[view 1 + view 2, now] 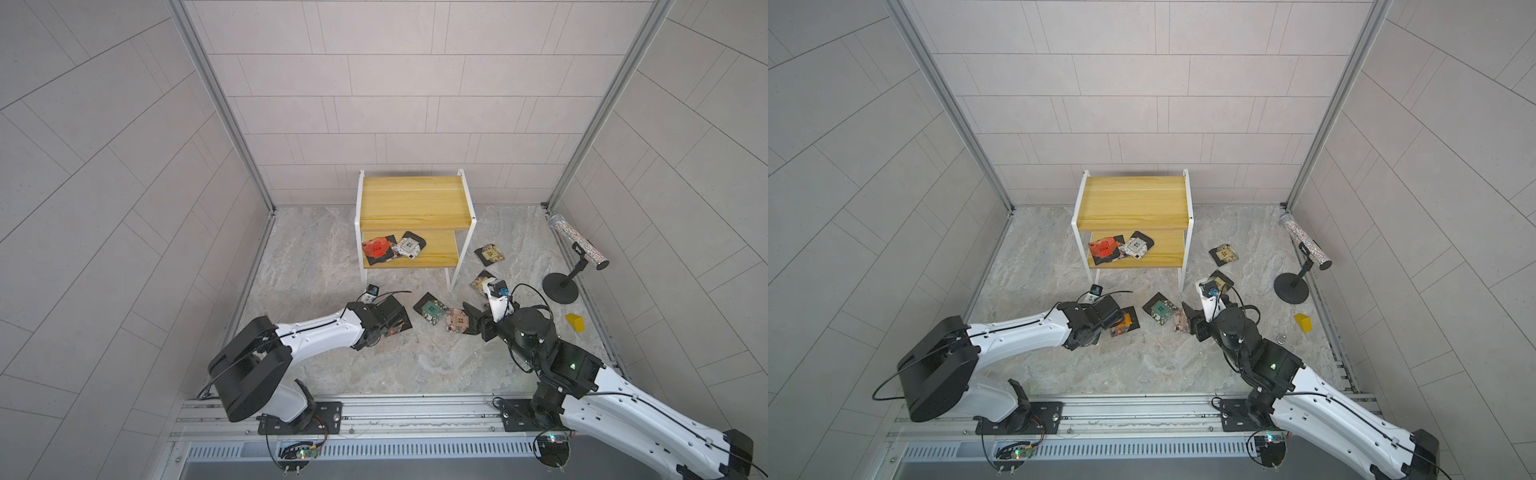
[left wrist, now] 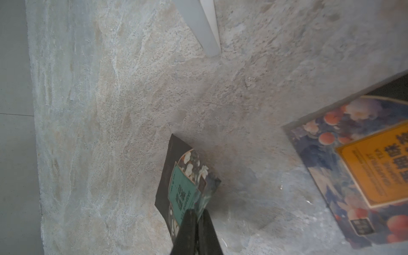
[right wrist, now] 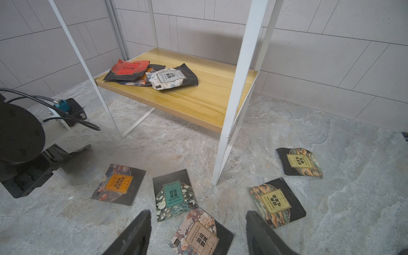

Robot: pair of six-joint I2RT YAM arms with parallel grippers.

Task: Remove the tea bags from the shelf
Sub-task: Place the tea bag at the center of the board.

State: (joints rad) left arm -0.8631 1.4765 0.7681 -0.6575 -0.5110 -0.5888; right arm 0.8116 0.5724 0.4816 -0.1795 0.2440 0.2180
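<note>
Tea bags (image 3: 174, 195) — five on floor (image 1: 415, 365), at least three shelved, one shelf (image 1: 411, 199), one yellow block (image 1: 574, 322)

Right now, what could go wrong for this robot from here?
1. The left tool pinches a teal-label tea bag by one end only; it might slip out early.
2. The tea bags left on the shelf overlap, the red-label tea bag on top, so one grab may drag several.
3. They lie between the shelf's white legs; the open right tool, reaching in, could bump one.
</note>
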